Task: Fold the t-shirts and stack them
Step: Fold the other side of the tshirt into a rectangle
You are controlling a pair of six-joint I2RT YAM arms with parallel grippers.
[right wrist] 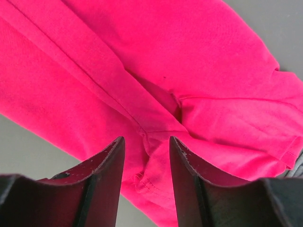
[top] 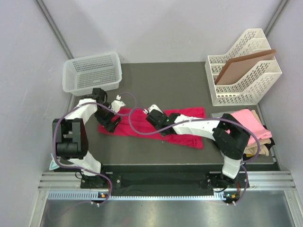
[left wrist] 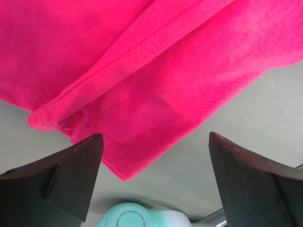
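Observation:
The crimson-pink t-shirt (top: 182,124) lies in a long folded band across the middle of the dark table (top: 161,80). My left gripper (top: 111,124) is wide open just above the shirt's left end; the left wrist view shows a hemmed corner (left wrist: 124,163) between the fingers (left wrist: 71,175), untouched. My right gripper (top: 154,116) is over the band's middle, its jaws narrowly apart and straddling a puckered seam (right wrist: 147,156) without clamping it. The light pink shirt (top: 250,119) lies on the beige shirt (top: 259,142) at the table's right edge. The black shirt is not clearly visible.
A white mesh basket (top: 92,72) stands at the back left. A white file rack (top: 244,68) holding a brown board stands at the back right. A teal object (left wrist: 128,216) lies near the left arm's base. Purple cables loop over both arms.

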